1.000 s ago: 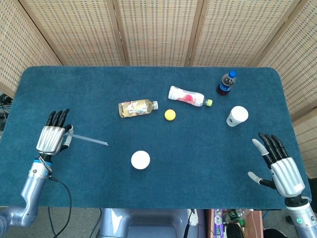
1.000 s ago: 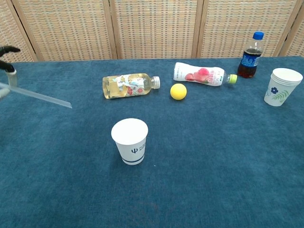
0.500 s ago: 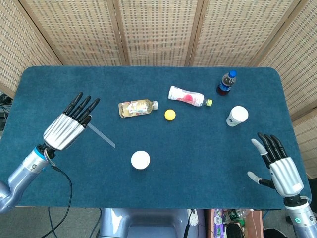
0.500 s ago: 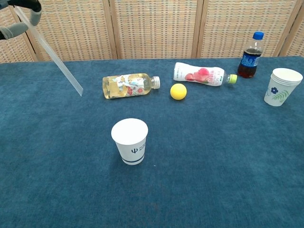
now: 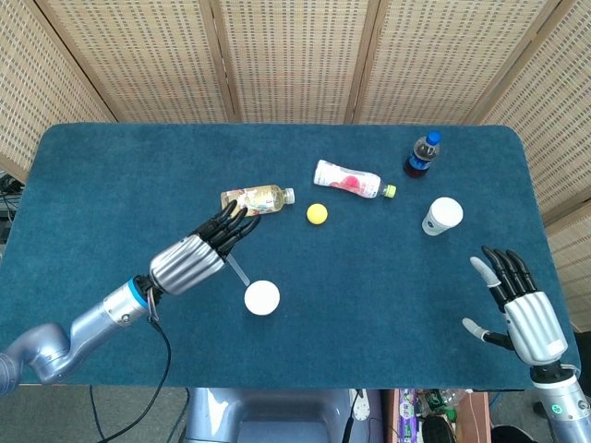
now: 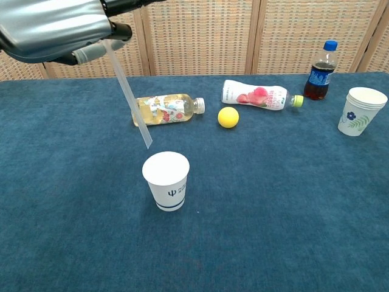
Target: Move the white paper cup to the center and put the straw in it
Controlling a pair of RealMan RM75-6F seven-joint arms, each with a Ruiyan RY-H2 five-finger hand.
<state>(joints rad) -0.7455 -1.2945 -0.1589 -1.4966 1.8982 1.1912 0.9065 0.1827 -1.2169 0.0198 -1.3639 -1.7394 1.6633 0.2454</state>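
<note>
Blue felt-looking tabletop (image 5: pixel 111 175) takes up pretty much everything, with a folding wicker screen (image 5: pixel 295 55) behind it. Next biggest is the left hand (image 5: pixel 189 258), up off the surface with its fingers stretched toward the middle, pinching the top end of the straw (image 6: pixel 129 100) so it hangs tilted, lower tip just above and a bit to the left of the cup's rim, not inside yet. The right hand (image 5: pixel 522 309) sits near the right edge with fingers spread, holding nothing. Along the back are a pale juice bottle (image 5: pixel 251 199) and a white-and-pink bottle (image 5: pixel 346 180) lying down, a dark soda bottle (image 5: pixel 422 155) standing, and a flowered cup (image 5: pixel 442 216) off to the right. The white paper cup (image 6: pixel 166 180) stands upright around the center, looks like it's already where it belongs. A little yellow ball (image 5: pixel 317 214) sits between the bottles. My guess: the straw is super light, thin and a bit bendy, so the high pinch makes sense, but the tip can wobble and the empty cup would tip easily if bumped.
</note>
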